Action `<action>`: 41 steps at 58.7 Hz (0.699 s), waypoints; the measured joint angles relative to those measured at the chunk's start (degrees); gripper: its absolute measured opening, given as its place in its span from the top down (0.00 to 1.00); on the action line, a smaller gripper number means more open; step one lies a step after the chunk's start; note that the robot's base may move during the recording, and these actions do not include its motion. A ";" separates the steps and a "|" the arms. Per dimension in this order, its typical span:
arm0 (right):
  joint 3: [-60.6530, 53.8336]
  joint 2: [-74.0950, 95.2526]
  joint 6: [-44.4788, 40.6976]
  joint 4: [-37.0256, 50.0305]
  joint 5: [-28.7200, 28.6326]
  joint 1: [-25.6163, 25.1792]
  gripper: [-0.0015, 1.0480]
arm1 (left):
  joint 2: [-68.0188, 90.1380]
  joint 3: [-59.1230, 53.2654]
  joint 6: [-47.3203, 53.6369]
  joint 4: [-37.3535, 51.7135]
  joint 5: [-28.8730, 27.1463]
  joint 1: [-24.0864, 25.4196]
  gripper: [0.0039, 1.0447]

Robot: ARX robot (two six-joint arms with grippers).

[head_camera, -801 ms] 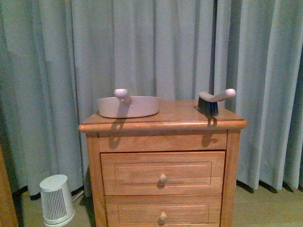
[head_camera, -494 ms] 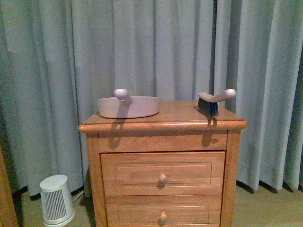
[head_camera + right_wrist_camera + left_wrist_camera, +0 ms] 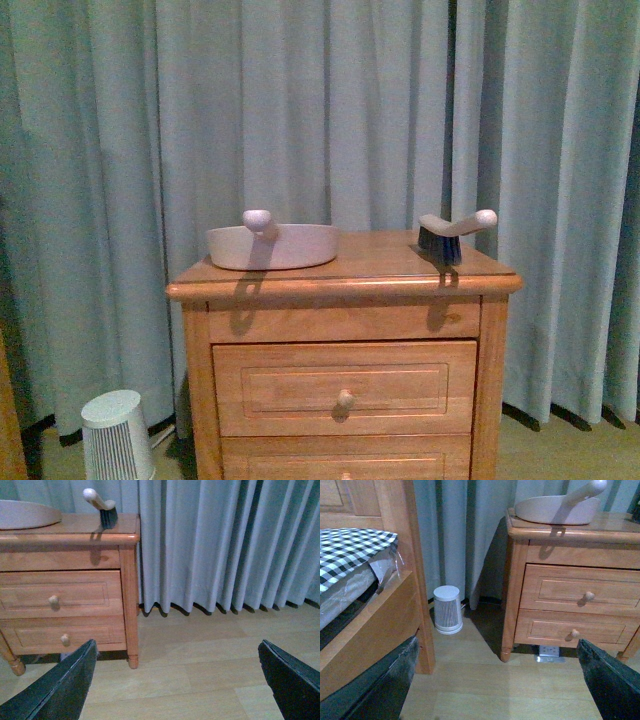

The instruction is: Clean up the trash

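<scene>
Front camera is facing the nightstand squarely, near, at top height; left wrist camera is looking down from beside the bed at its left side; right wrist camera is viewing its right side; all are sharing it.

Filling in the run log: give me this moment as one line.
trash: not in view | left gripper: open, empty | right gripper: open, empty | nightstand: dustpan, brush on top

table top: bare wood between white pan and brush; floor open on its right; ribbed white canister stands at left.
</scene>
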 joint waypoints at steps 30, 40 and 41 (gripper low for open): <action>0.00 0.00 0.00 0.00 0.00 0.00 0.07 | 0.00 0.00 0.00 0.00 0.00 0.00 0.07; 0.00 0.00 0.00 0.00 0.00 0.00 0.07 | 0.00 0.00 -0.02 0.00 0.00 0.00 0.07; 0.00 0.00 0.00 0.00 0.00 0.00 0.07 | 0.00 0.00 0.00 0.00 0.00 0.00 0.07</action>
